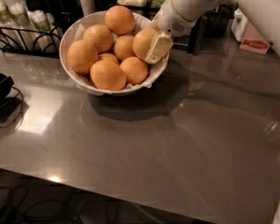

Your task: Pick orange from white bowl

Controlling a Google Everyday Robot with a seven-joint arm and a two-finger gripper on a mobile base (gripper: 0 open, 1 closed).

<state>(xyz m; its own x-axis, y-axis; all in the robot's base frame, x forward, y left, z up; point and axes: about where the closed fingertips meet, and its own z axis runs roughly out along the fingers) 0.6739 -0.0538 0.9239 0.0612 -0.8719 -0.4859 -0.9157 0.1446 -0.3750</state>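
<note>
Cream-padded and hung from a white arm [196, 3] that reaches in from the upper right, the pincer gripper [157, 48] sits at the right rim of the white bowl [69, 29], touching the right flank of the orange [143, 41]. That orange, large and a shade paler than its neighbours, lies in the bowl at its right side, directly left of the gripper. Whether the pincer is clenched on the fruit or only resting against it cannot be told. Seven other oranges fill the rest of the bowl to the gripper's left, one [119, 19] up and left at the far rim, another [134, 70] just below and left. Crinkled white paper [95, 90] lines the bowl. The bowl stands on a grey table [186, 143] that spreads out below the gripper toward the camera. Well to the gripper's left stands a black wire rack [18, 38] holding pale containers. To its right, well apart, sits a red-and-white carton [253, 38].
</note>
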